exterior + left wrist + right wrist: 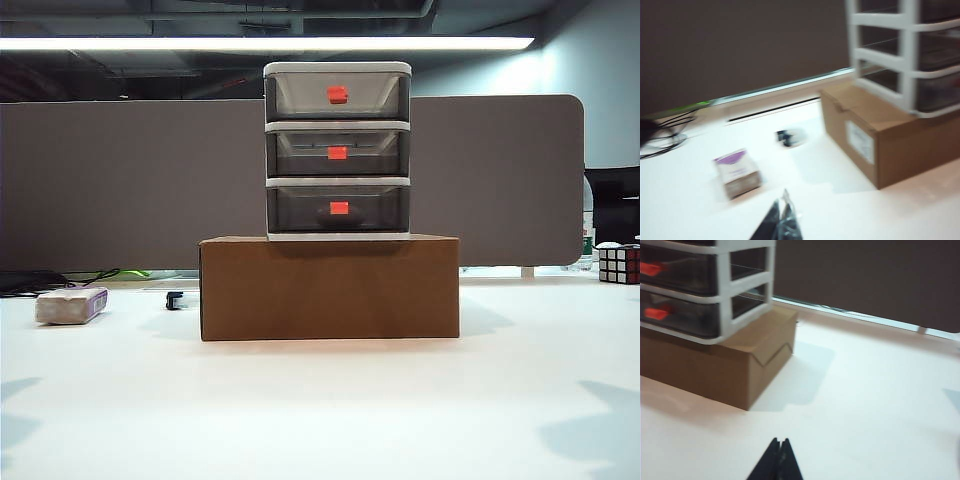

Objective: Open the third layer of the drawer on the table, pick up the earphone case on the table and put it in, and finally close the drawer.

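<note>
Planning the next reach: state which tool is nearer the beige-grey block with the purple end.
Left. The left tool, shut, sits just short of the block; the right tool, shut, is past the cardboard box, block unseen.

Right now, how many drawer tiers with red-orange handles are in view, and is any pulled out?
3, stacked in the drawer on the cardboard box: top tier, middle tier, third layer. All look pushed in.

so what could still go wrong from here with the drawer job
1. The drawer sits high on a cardboard box and could shift if bumped.
2. A dark shape shows inside the third layer, but no white earphone case is visible anywhere, so its placement is unconfirmed.
3. Left claw and right claw are shut, hovering over the table.
</note>
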### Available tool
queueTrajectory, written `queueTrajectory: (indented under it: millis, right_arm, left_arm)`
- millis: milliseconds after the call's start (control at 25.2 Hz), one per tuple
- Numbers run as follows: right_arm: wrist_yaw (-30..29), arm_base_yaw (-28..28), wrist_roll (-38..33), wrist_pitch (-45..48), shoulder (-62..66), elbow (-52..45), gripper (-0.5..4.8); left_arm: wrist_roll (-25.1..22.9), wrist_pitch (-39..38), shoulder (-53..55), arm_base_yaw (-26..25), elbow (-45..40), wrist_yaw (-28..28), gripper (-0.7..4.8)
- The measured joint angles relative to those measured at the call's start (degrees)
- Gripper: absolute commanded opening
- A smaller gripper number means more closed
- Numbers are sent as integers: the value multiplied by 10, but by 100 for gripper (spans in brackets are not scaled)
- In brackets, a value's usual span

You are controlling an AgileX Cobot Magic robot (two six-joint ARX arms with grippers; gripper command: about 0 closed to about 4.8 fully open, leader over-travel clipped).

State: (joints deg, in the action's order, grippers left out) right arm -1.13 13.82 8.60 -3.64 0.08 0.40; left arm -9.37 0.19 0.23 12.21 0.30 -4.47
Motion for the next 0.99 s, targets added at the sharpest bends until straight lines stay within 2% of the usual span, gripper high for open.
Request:
queueTrajectory:
  millis: [79, 238, 436, 991]
  right_arm:
    - [-1, -34, 1, -1, 0, 0, -5]
    - [-4, -79, -4, 6, 0, 0, -5]
    - [-5, -79, -11, 16, 0, 0, -5]
    - [-5, -79, -11, 16, 0, 0, -5]
  left_arm:
    - [1, 1, 0, -57, 0, -28, -6]
    - [11, 11, 0, -102, 0, -42, -5]
    - [48, 6, 0, -100, 0, -61, -4]
    - [51, 0, 0, -100, 0, -63, -4]
